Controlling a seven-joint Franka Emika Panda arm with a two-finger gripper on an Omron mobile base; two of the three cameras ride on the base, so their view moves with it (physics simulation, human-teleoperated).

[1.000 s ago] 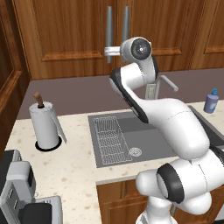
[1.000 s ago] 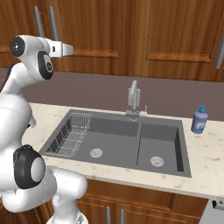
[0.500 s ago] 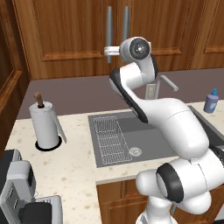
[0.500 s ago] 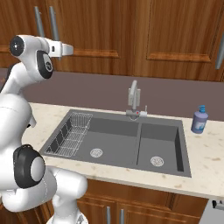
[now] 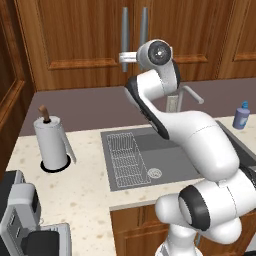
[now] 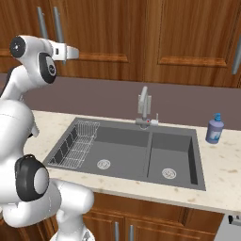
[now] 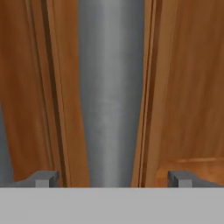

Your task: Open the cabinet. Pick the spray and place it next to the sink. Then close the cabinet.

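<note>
The claw [image 7: 112, 179] is held spread around the right grey bar handle [image 7: 111, 87] of the closed cabinet [image 5: 75, 40], above the sink [image 6: 127, 150] set in the tabletop [image 6: 226, 164].

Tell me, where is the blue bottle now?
The blue bottle stands upright on the light counter to the right of the sink, near the back wall. In the left base view it is at the far right.

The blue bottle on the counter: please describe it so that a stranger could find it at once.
Start at the dark double sink in the pale counter. Just right of it stands the blue bottle, upright, with a white label. Nothing else stands on that side.
</note>
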